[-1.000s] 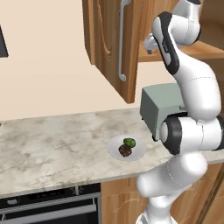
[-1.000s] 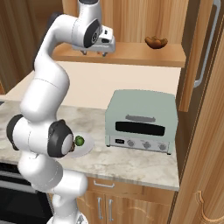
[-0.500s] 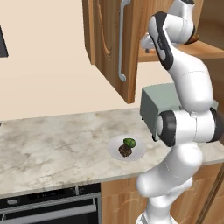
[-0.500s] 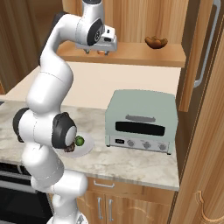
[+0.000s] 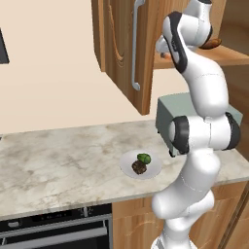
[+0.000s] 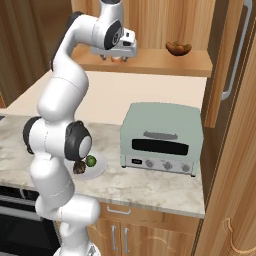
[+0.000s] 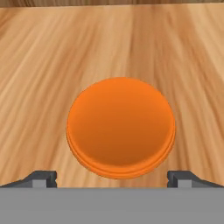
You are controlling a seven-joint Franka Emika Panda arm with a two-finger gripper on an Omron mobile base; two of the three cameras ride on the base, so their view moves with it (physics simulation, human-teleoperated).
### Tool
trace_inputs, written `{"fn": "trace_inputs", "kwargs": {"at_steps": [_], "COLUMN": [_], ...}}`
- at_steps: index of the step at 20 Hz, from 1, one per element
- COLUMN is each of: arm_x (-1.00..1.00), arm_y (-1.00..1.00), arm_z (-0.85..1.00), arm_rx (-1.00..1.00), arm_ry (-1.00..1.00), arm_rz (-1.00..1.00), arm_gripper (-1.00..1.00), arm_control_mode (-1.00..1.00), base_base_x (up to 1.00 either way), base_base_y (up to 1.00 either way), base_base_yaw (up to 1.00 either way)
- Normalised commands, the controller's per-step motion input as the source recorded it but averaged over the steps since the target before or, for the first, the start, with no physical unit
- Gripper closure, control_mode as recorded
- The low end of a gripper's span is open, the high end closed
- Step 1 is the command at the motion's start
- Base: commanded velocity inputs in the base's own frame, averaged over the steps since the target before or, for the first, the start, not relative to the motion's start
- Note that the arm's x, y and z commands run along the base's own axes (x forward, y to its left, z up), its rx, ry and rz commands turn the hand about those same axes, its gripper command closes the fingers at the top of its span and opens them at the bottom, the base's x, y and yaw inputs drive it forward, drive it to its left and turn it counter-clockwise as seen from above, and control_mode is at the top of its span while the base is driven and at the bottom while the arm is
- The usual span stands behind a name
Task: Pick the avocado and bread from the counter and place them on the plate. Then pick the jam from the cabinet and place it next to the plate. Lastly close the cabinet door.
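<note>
Jam (image 7: 120, 133): sitting on cabinet shelf (image 7: 43, 65), directly under end effector (image 7: 112, 177), which is standing wide open, empty. Advice: descending centred, fingers straddling jar evenly before closing.

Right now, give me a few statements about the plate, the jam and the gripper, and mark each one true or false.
1. The avocado and the bread both lie on the plate. True.
2. The jam stands on the counter beside the plate. False: it stands on the wooden shelf of the cabinet.
3. The gripper is shut on the jam. False: its jaws stand wide open, one fingertip on each side of the jar, which it does not hold.
4. The cabinet door is open. True.
5. The toaster oven stands on the shelf. False: it stands on the counter.
</note>
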Motion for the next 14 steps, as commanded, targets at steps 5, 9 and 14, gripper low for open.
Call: {"fn": "trace_inputs", "kwargs": {"at_steps": [5, 9, 14], "arm_x": [0.2, 0.14, 0.0], "arm_y": [-0.05, 0.0, 0.0], "arm_z": [0.07, 0.01, 0.06], "arm_rx": [0.0, 0.0, 0.0], "arm_ry": [0.0, 0.0, 0.0], "arm_rz": [0.0, 0.0, 0.0], "arm_gripper": [-1.0, -1.0, 1.0], "arm_control_mode": [-1.0, -1.0, -1.0], "base_base_x": [0.0, 0.0, 0.0], "base_base_y": [0.0, 0.0, 0.0], "base_base_yaw": [0.0, 0.0, 0.0]}}
